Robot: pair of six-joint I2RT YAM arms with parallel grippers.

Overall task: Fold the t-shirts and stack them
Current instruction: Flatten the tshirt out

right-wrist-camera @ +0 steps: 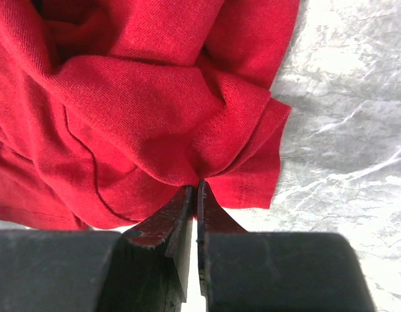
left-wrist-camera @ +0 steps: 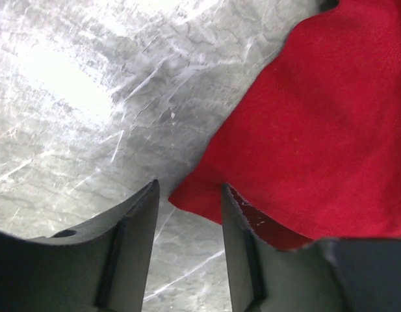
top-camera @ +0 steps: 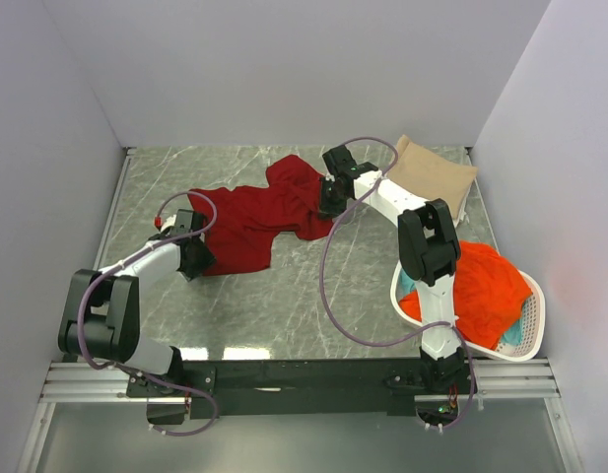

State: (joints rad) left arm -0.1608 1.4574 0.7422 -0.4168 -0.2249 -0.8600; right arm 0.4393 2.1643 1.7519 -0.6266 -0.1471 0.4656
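While the dark red t-shirt (top-camera: 254,222) is lying crumpled across the middle of the marble table (top-camera: 284,315), the right gripper (right-wrist-camera: 195,188) is pinching a bunched fold at the shirt's right-hand edge, its jaws clenched almost together on the cloth. The left gripper (left-wrist-camera: 190,192) is sitting low at the shirt's near left corner with its jaws apart. The tip of that corner is lying in the gap between them, not clamped, and one finger (left-wrist-camera: 252,260) is overlapping the cloth's edge. A tan t-shirt (top-camera: 434,175) is resting folded at the far right corner of the table, apart from the red one. At the near right, a white basket (top-camera: 536,313) is holding a bright orange-red t-shirt (top-camera: 486,286), with a teal t-shirt (top-camera: 517,333) showing beneath it
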